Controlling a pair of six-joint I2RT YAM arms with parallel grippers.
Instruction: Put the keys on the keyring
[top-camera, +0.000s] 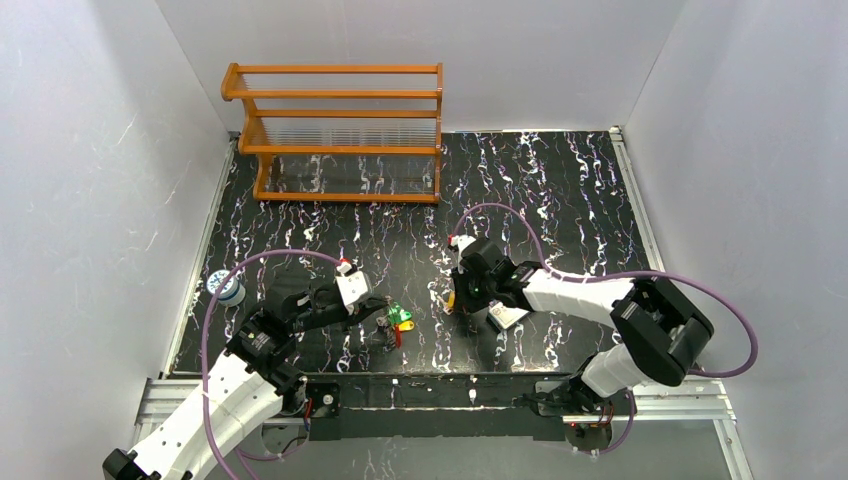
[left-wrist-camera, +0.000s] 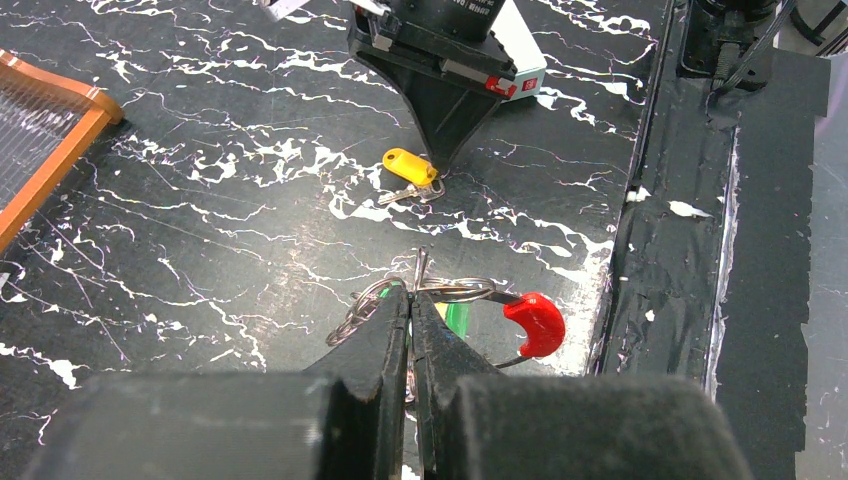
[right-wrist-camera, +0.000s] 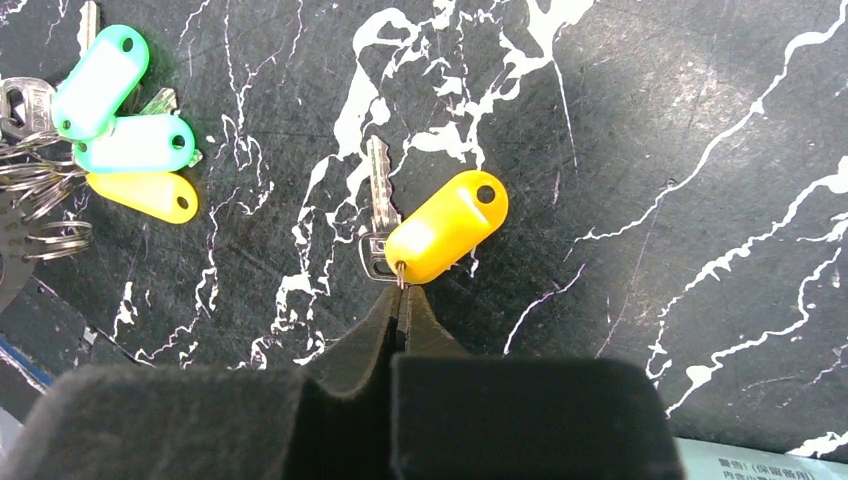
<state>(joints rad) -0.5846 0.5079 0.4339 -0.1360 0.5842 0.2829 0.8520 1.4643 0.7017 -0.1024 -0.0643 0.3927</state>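
The left gripper (left-wrist-camera: 410, 305) was pinched shut on the keyring (left-wrist-camera: 462, 290). The right gripper (right-wrist-camera: 402, 300), closed tight, held the yellow-tagged key (right-wrist-camera: 445, 228) flat on the table (right-wrist-camera: 650, 150).

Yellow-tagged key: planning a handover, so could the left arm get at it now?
Probably not cleanly. Bare table lies between, but the right tool is shut on the yellow-tagged key, and the left tool is shut on the keyring.

The rack (top-camera: 335, 130) stood at the table's (top-camera: 560, 180) far left. Near the front edge lay the keyring (top-camera: 399, 321), with a loose key (right-wrist-camera: 378, 195) just to its right, and a roll (top-camera: 226, 288) by the left edge.
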